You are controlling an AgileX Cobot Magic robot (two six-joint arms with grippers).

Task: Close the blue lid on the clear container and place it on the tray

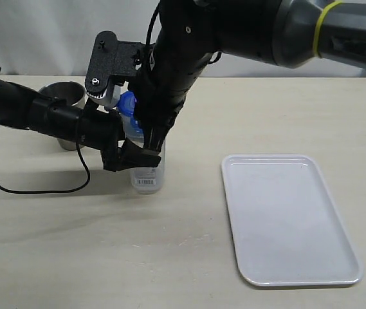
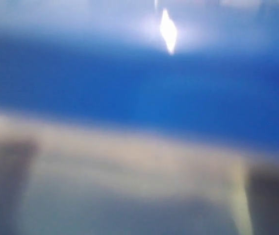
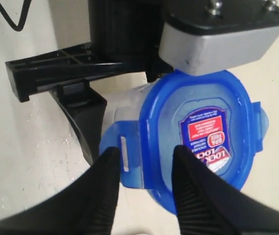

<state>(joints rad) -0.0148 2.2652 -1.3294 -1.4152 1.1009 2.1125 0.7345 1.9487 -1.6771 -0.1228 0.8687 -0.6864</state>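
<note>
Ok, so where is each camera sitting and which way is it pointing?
Exterior: off the arms, looking across the table at the left gripper around the clear container topped by the blue lid, the tray and steel cup.
Left wrist: too close, all blur; a blue band, probably the lid.
Right wrist: above the lid looking down, fingers of the right gripper in front.
Shared: exterior and right wrist both show lid, container, left gripper.
</note>
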